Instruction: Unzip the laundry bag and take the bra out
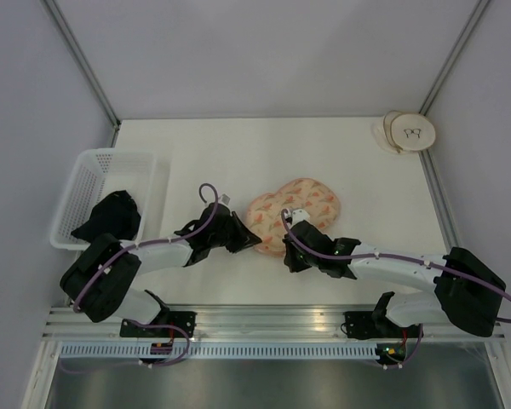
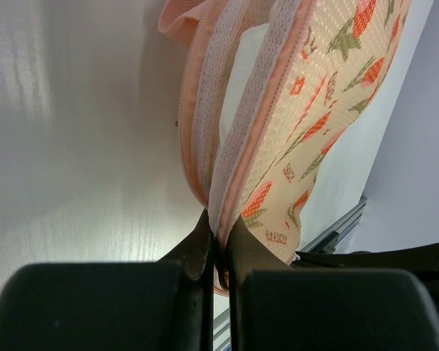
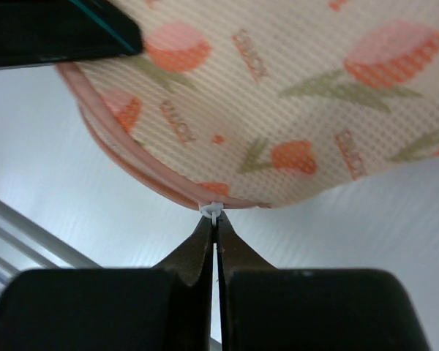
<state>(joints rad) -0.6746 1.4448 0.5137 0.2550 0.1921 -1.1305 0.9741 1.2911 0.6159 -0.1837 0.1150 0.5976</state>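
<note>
Both hands are clamped: right hand (image 3: 216, 228) on zip pull (image 3: 212, 210), left hand (image 2: 218, 252) on laundry bag (image 1: 291, 215) edge.

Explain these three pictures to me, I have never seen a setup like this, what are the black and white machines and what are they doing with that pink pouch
These are two robot arms bolted to a table's near edge. The wide picture looks down from above; the two close-ups come from cameras on each wrist. Between the arms lies the laundry bag, peach-pink with orange prints. The left gripper has its jaws closed on the bag's edge, where the zip trim has parted. The right gripper pinches the small white zip pull. No bra can be made out. At the left stands a white basket holding a black cloth; a round white item sits at the far right corner.
</note>
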